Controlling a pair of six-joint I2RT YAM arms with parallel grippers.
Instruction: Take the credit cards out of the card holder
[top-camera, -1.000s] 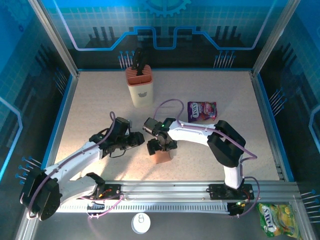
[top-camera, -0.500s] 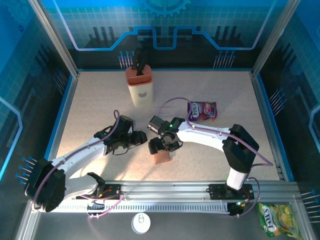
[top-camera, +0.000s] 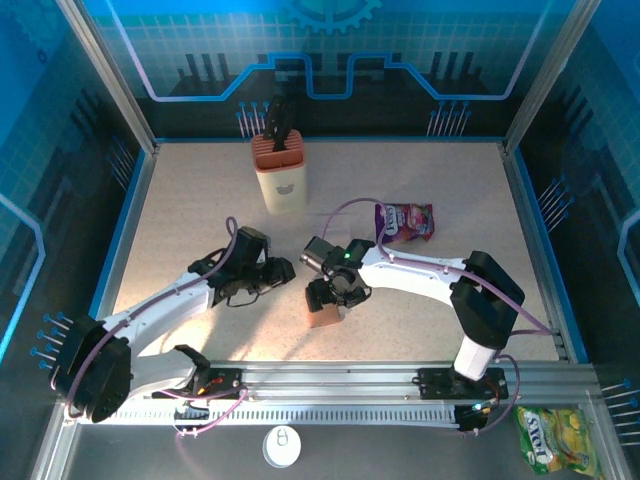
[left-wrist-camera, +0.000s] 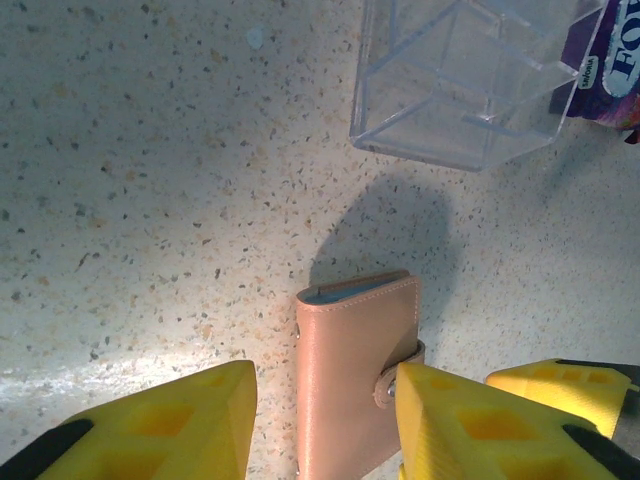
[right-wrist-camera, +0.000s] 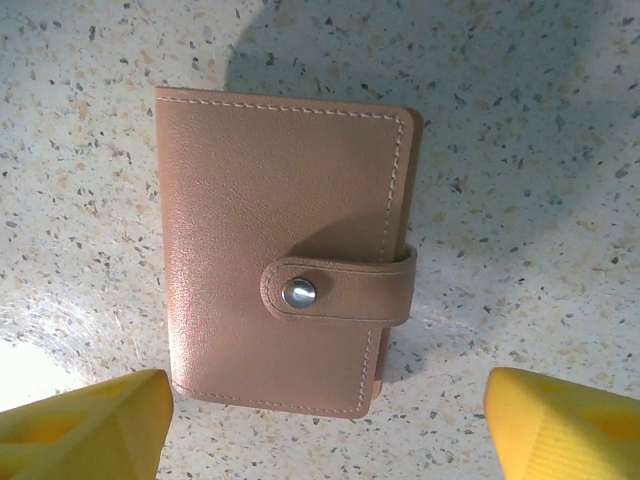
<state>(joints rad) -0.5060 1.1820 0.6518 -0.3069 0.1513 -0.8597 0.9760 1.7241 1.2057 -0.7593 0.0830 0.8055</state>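
1. Top external view: the left gripper (top-camera: 283, 271) sits just left of the brown leather card holder (top-camera: 322, 316), and the right gripper (top-camera: 327, 297) hangs directly over it.
2. Left wrist view: the left gripper's yellow fingers (left-wrist-camera: 150, 425) stand partly open and grip nothing. The holder shows in the gap between them. Whether the right-hand finger touches its strap, I cannot tell.
3. Ahead of that gripper lies a clear plastic box (left-wrist-camera: 465, 80), with a purple snack packet (left-wrist-camera: 610, 60) at its right corner.
4. Right wrist view: the right gripper's jaws are spread wide and empty — one finger on each side of the holder's near end, both apart from it.
5. The holder lies flat and closed, its strap (right-wrist-camera: 335, 290) snapped shut.
6. In the left wrist view, a thin teal edge (left-wrist-camera: 350, 291) lines its far end — card or lining, I cannot tell.
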